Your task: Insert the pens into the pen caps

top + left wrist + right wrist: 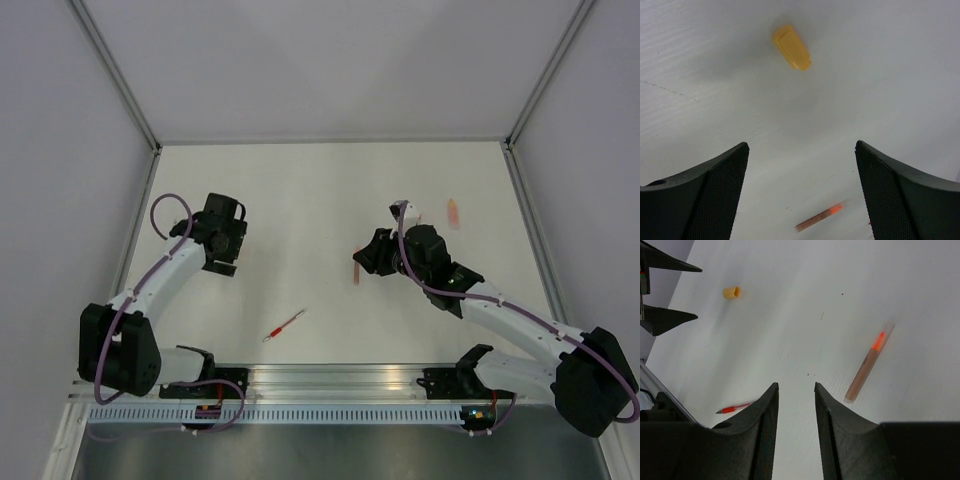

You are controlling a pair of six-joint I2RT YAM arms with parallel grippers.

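A slim pale-orange pen with a bright orange tip [868,365] lies flat on the white table just by the fingertips of my right gripper [795,385]. The gripper's jaws stand a little apart with nothing between them. The same pen shows in the top view [358,270] and low in the left wrist view [820,217]. A thin red pen [285,325] lies near the front rail and also shows in the right wrist view [735,408]. A stubby yellow-orange pen cap [791,47] lies ahead of my left gripper [801,144], which is wide open and empty. A pale orange cap [453,212] lies at the far right.
The table is bounded by white walls with metal frame posts [120,85] at the back and sides. The aluminium rail [330,380] with the arm bases runs along the front edge. My left gripper's fingers [667,320] show at the right wrist view's left edge.
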